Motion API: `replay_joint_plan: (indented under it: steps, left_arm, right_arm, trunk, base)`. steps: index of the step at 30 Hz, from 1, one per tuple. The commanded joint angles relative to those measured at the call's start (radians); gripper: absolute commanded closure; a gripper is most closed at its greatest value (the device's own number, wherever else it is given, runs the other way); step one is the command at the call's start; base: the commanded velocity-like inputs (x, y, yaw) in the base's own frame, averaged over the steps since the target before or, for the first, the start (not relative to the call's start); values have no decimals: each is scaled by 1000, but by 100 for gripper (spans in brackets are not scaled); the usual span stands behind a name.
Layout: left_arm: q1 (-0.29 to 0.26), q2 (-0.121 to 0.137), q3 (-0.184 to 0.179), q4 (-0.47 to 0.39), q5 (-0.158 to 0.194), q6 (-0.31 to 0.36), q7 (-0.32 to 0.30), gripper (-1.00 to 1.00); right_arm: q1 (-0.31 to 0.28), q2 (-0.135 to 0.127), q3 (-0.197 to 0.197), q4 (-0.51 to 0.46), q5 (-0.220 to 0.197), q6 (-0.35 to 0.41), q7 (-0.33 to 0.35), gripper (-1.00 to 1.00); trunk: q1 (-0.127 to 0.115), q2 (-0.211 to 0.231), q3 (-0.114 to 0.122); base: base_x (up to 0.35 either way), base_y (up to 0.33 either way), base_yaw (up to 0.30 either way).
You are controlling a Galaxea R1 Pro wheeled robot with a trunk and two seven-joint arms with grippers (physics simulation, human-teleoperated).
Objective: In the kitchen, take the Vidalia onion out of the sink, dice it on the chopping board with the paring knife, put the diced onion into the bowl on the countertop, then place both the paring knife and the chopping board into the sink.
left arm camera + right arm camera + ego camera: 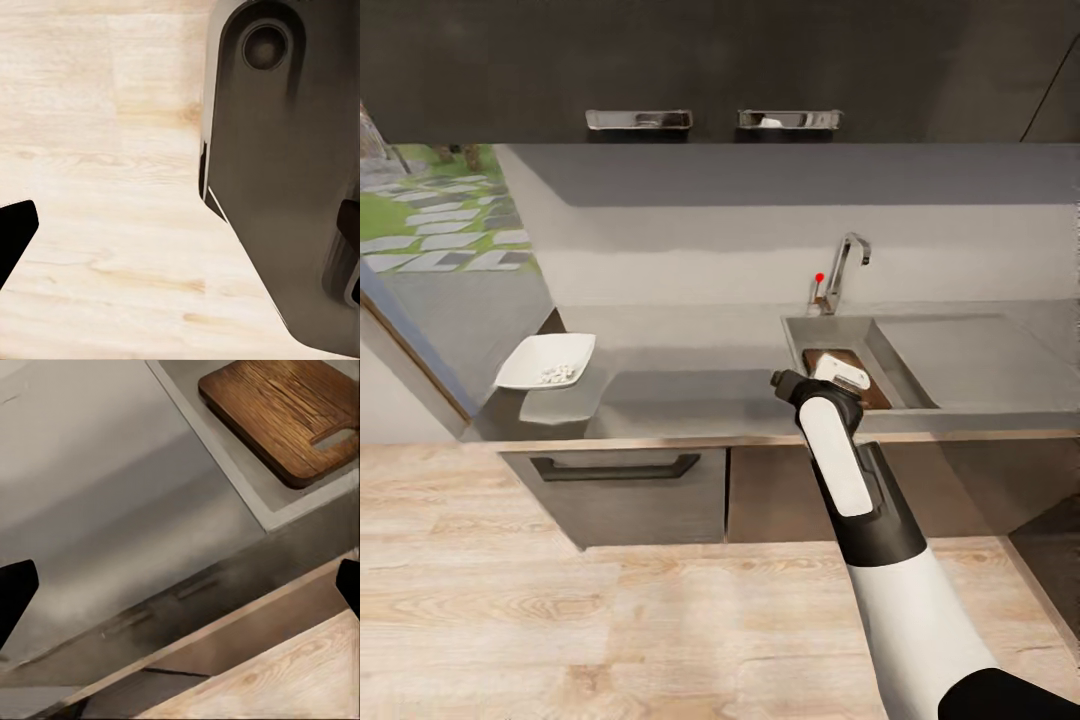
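Note:
The brown chopping board [876, 396] lies in the grey sink [893, 362], partly covered by my right wrist. In the right wrist view the chopping board [281, 412] rests flat in the basin past the countertop [97, 472]. My right gripper [180, 589] hangs open over the counter's front edge, with nothing between its fingertips [15, 592]. The white bowl [546, 362] sits at the countertop's [690, 380] left end and holds the diced onion [557, 374]. My left gripper [180, 240] is open and empty over the wood floor. The paring knife is hidden or out of view.
A chrome tap [847, 262] with a red knob [819, 277] stands behind the sink, and a flat drainboard [970, 355] lies to its right. Black upper cabinets [710, 60] hang overhead. A drawer with a dark handle [615, 468] sits below the counter. The robot's dark body [285, 187] is beside the left gripper.

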Motion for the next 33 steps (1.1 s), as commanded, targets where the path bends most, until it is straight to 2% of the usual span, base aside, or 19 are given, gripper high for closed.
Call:
replay_joint_plan:
  steps: [1, 17, 22, 25, 27, 30, 31, 32, 33]
  left_arm:
    - [-2, 0, -8, 4, 10, -8, 0, -100]
    - [-2, 0, -8, 4, 10, -7, -1, -100]
    - [-2, 0, -8, 4, 10, -7, -1, -100]
    - [-2, 0, -8, 4, 10, -7, -1, -100]
    - [-2, 0, -8, 3, 10, -8, -1, -100]
    - [-2, 0, -7, 1, 9, -10, -1, -100]
    - [-2, 0, -7, 0, 9, -11, -1, -100]
    - [-2, -1, -7, -1, 9, -12, -1, -100]
    - [-2, -1, -6, -2, 9, -12, -1, -100]
  right_arm:
    - [-1, 0, 1, 3, -6, 7, -9, -100]
    - [0, 0, 2, 25, -4, 4, -9, -100]
    - [0, 0, 1, 72, -3, 2, -3, -100]
    - [0, 0, 1, 111, 17, -1, 22, -100]
    - [0, 0, 1, 172, 57, -15, 82, -100]
    - [0, -24, 1, 356, 144, -133, 258, -100]
    - [0, -35, 1, 476, 192, -217, 356, -100]
    - [0, -40, 1, 572, 227, -284, 427, -100]
    - [0, -43, 1, 738, 283, -401, 534, -100]
  trunk:
    - [0, -2, -2]
    - [0, -2, -2]
    - [0, -2, -2]
    - [0, -2, -2]
    - [0, -2, -2]
    - [0, -2, -2]
    - [0, -2, -2]
    - [0, -2, -2]
    - [0, -2, -2]
  base:
    - [-318, 0, 0]
    - [-318, 0, 0]
    - [-322, 0, 0]
    - [-326, 0, 0]
    - [-324, 0, 0]
    - [-140, 0, 0]
    - [-43, 0, 0]
    - [-28, 0, 0]
    - [-14, 0, 0]
